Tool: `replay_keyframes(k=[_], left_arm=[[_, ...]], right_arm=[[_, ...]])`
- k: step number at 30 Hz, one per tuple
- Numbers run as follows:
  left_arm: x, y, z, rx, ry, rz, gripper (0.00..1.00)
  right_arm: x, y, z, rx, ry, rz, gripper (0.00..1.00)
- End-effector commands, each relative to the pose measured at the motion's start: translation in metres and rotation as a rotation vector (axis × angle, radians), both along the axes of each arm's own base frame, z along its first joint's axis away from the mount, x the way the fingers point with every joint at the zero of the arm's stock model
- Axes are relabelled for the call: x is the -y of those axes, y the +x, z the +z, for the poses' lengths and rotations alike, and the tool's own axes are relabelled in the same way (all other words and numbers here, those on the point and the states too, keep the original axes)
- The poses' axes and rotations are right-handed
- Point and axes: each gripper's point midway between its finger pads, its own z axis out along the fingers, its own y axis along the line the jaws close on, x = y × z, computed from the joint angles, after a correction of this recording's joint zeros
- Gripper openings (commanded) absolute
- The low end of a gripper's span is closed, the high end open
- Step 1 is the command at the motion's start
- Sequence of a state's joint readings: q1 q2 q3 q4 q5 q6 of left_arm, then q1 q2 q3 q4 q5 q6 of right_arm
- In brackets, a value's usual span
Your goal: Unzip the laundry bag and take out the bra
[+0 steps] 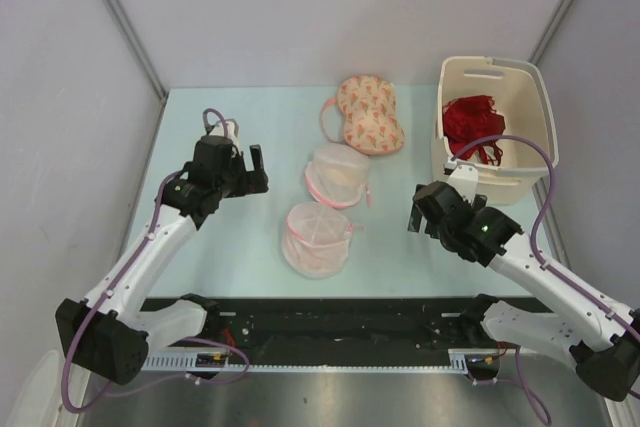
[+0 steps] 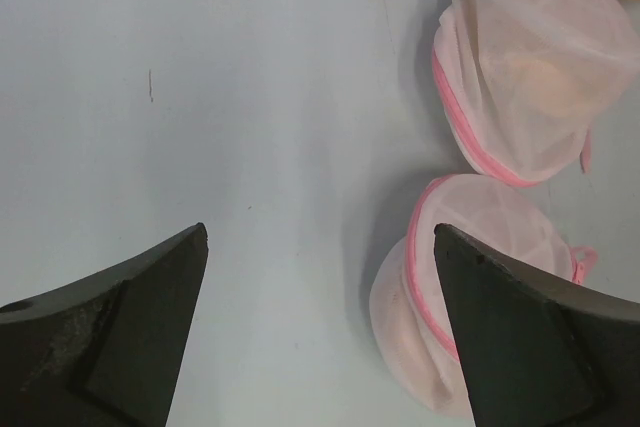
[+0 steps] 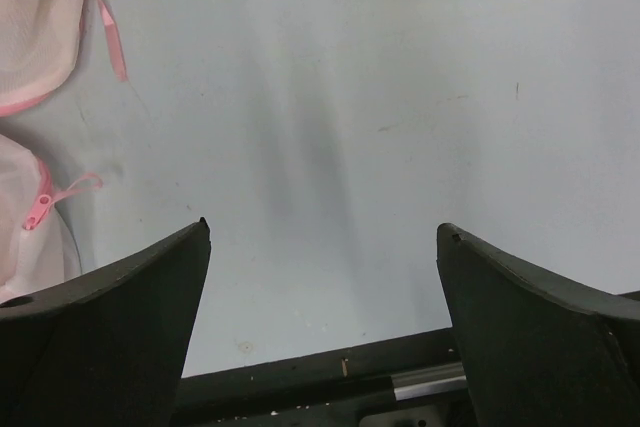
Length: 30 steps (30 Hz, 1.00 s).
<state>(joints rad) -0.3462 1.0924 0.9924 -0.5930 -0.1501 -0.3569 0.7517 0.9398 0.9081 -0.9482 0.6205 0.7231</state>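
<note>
The laundry bag (image 1: 317,239), a round white mesh pouch with pink zipper trim, lies on the table near the front middle. A pale peach tone shows through its mesh; the bra itself is hidden inside. The bag also shows in the left wrist view (image 2: 480,287), beside my right fingertip, and at the left edge of the right wrist view (image 3: 20,247), with its pink zipper pull (image 3: 40,209). My left gripper (image 1: 258,169) (image 2: 320,232) is open and empty, left of the bag. My right gripper (image 1: 415,209) (image 3: 323,227) is open and empty, right of the bag.
A twin mesh pouch (image 1: 340,175) (image 2: 530,67) (image 3: 30,27) with cream-yellow fabric lies just behind the bag. A pink bra with red motifs (image 1: 368,114) lies farther back. A cream basket (image 1: 520,162) at the right holds a red lacy bra (image 1: 472,125).
</note>
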Motion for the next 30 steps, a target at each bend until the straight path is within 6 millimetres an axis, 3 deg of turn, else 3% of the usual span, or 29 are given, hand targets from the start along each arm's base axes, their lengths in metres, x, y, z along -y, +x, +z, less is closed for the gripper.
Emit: replay_keyframes(k=[1, 19, 21, 25, 30], left_arm=[[0.002, 0.002, 0.014, 0.044, -0.006, -0.024, 1.00], [0.002, -0.004, -0.002, -0.010, -0.007, -0.007, 1.00], [0.012, -0.014, -0.020, -0.074, -0.041, -0.023, 1.00], [0.053, -0.049, -0.052, -0.178, -0.024, -0.093, 1.00], [0.090, -0.068, -0.074, -0.258, -0.146, -0.095, 0.97]], right_arm=[[-0.007, 0.010, 0.016, 0.057, 0.039, -0.013, 1.00], [-0.015, 0.010, 0.017, 0.077, 0.084, 0.018, 1.00], [-0.020, 0.012, 0.017, 0.078, 0.104, 0.030, 1.00], [-0.029, 0.012, 0.014, 0.070, 0.126, 0.047, 1.00], [-0.040, 0.013, 0.011, 0.068, 0.141, 0.071, 1.00]])
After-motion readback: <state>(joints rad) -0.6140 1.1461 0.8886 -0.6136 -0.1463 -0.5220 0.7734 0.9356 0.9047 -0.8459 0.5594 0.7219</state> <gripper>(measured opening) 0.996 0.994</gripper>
